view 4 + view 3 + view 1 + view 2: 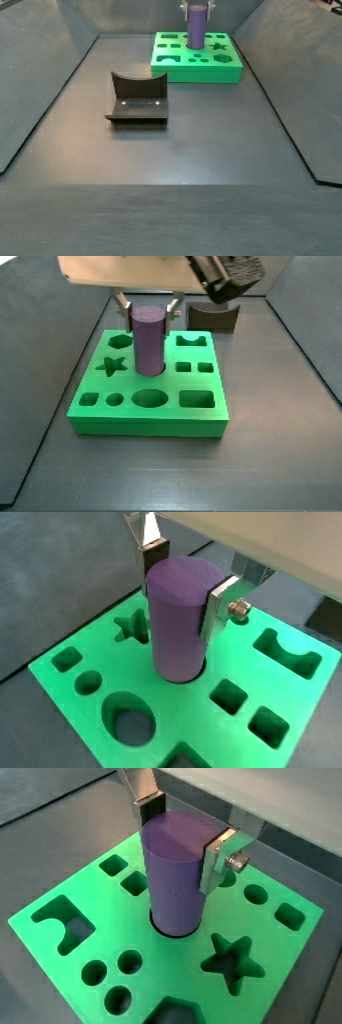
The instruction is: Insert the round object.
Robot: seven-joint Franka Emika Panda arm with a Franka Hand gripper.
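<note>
The round object, a tall purple cylinder (pixel 174 622), stands upright with its lower end in a round hole near the middle of the green board (pixel 187 712). It shows the same way in both wrist views (pixel 174 878) and both side views (pixel 147 341) (pixel 195 28). My gripper (pixel 187 582) comes down from above. Its silver fingers (pixel 221 604) press on opposite sides of the cylinder's top, so it is shut on it (pixel 183 836). How deep the cylinder sits in the hole is hidden.
The board (pixel 147 421) has other cut-outs around the cylinder: a star (pixel 115 366), squares, round holes and an arch. The dark fixture (pixel 136 98) stands on the grey floor apart from the board (pixel 214 75). Sloping grey walls close in the floor.
</note>
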